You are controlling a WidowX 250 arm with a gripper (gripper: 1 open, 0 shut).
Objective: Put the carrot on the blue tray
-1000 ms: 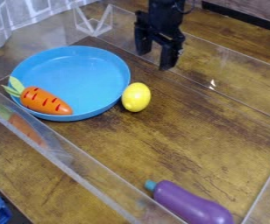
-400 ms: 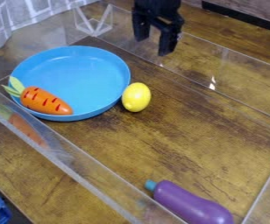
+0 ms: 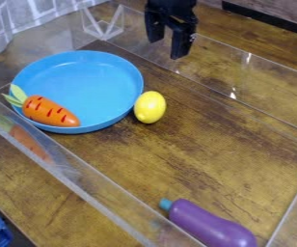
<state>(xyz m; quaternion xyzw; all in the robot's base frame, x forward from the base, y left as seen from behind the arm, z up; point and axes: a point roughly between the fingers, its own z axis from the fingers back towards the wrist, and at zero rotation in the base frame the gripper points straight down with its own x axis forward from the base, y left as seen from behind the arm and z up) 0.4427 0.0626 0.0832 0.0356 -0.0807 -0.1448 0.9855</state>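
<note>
My pincer [image 3: 168,41] is hanging wide open near the far edge of the table [image 3: 229,145], fingers pointing down, and there's nothing between them. It isn't touching anything either, just empty air under it and bare wood below.

The carrot [image 3: 48,111] is lying on the tray [image 3: 94,77], over by the tray's near-left rim, with its leaves [image 3: 14,94] poking out over that rim toward the table's left edge. So it's sitting in the dish, well apart from my pincer.

The lemon [image 3: 148,106] is on the wood just beside the tray's right rim, looks like it's touching or nearly so, hard to tell. The eggplant [image 3: 210,225] is way down near the front edge of the table, toward the right corner, far from everything else.

Compared to a second ago: my pincer has gone up and back a bit, so it now sits higher in the view and its top is cut off by the frame. The jaws were spread the same way then too. Carrot, tray, lemon and eggplant haven't budged at all.
</note>
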